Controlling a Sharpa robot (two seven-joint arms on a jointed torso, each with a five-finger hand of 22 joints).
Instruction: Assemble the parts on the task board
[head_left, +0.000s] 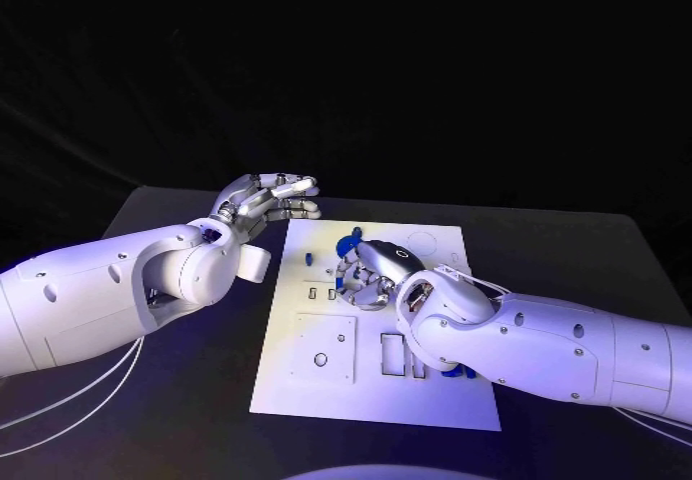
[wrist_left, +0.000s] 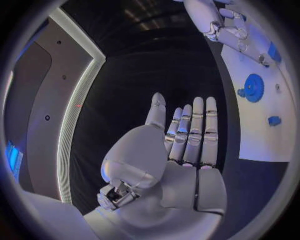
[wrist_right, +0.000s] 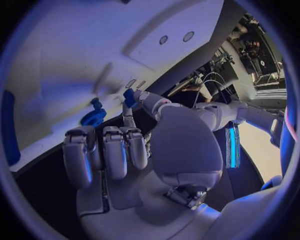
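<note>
The white task board (head_left: 325, 385) lies in the middle of the table. My right hand (head_left: 378, 272) hangs over its middle, fingers pointing down by the small slots (head_left: 312, 294). In the right wrist view the thumb and one finger pinch a small blue part (wrist_right: 129, 97), while the other fingers (wrist_right: 115, 150) are curled in. A blue gear (head_left: 351, 243) (wrist_right: 94, 118) (wrist_left: 253, 87) sits on the board just beyond that hand. A small blue piece (head_left: 307, 258) (wrist_left: 274, 120) lies near the board's left edge. My left hand (head_left: 267, 205) (wrist_left: 187, 145) is raised off the board's far left corner, fingers straight and holding nothing.
Another blue piece (head_left: 459, 371) shows under my right forearm near the board's right edge. The board has rectangular cut-outs (head_left: 392, 353) and a square plate with a hole (head_left: 320, 348) on its near half. Dark table (head_left: 159, 400) surrounds the board.
</note>
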